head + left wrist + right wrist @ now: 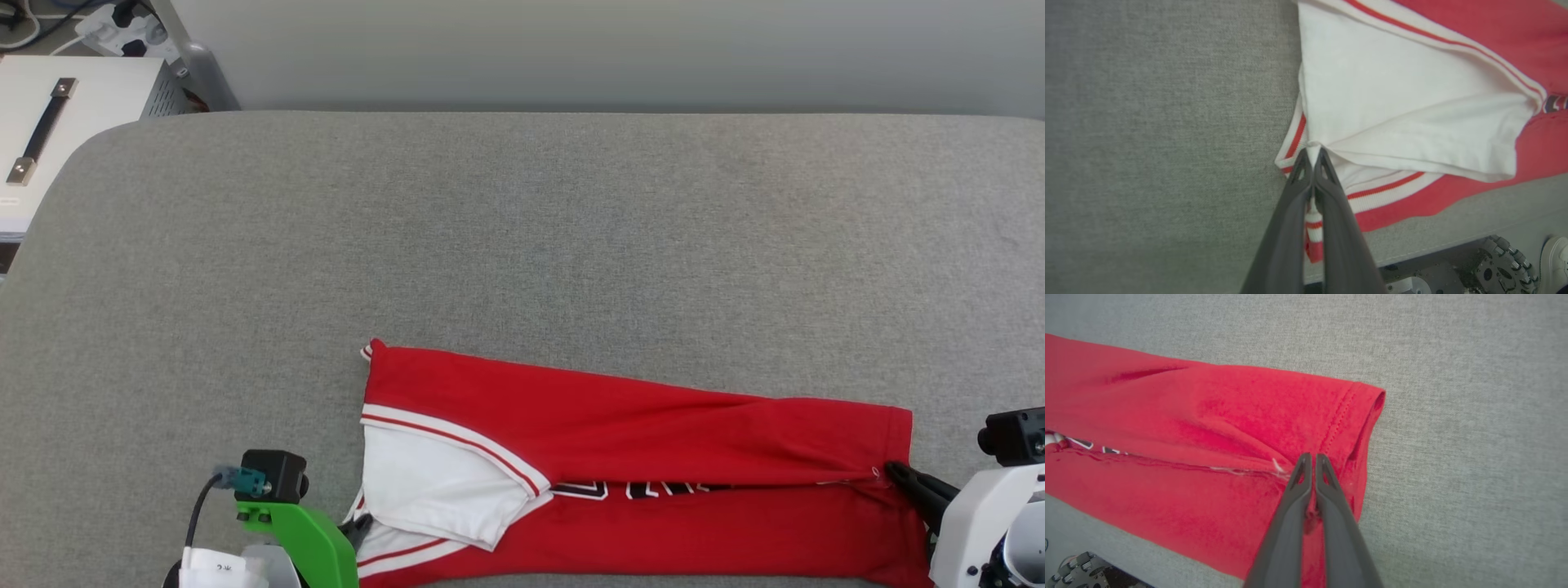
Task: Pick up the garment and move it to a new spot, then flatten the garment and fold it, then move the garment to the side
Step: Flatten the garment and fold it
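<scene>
On the table (522,245), the garment (653,425) lies left-right, sleeves left; left gripper (1312,152) pinches sleeve, right gripper (1312,456) seemingly hem.

We record long dark-grey fingers (1286,228) on the left gripper (1312,152), a green wrist bracket (314,539), black camera (276,475), teal plug (249,483), white right forearm (976,523).

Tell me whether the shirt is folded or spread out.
Folded. The shirt has its far side doubled over the front, covering most of the black print.
</scene>
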### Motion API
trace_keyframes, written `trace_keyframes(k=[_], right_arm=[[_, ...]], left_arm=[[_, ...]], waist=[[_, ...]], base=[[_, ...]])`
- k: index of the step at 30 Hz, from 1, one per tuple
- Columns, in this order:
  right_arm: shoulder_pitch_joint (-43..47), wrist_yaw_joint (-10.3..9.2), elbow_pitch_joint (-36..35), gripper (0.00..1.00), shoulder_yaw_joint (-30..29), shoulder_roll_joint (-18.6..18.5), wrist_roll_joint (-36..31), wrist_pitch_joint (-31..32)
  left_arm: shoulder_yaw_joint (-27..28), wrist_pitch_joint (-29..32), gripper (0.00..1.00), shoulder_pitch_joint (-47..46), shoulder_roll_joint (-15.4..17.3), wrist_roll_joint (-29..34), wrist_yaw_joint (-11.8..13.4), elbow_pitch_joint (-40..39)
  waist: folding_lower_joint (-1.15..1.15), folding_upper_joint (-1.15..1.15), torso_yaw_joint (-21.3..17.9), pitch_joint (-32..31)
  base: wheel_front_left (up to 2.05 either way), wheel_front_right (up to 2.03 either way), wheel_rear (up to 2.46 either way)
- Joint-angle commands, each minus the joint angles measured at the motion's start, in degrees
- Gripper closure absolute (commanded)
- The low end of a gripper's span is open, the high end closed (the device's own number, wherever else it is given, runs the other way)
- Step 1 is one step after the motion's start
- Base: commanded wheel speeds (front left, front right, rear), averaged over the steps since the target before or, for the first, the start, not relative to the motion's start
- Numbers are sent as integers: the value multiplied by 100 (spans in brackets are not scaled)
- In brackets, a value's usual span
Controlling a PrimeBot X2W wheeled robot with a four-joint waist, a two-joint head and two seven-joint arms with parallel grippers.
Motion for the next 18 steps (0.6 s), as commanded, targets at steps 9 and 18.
trace_keyframes(k=[9, 18], right_arm=[[-50, -5, 104, 0, 59, 120, 7, 112], [309, -5, -475, 0, -1188, 514, 212, 1055]], left_arm=[[-84, -205, 0, -226, -153, 131, -170, 381], [469, -2016, 0, -356, -169, 693, 28, -200]], waist=[[0, 0, -14, 11], [0, 0, -77, -389]], base=[[0, 0, 0], [0, 0, 0]])
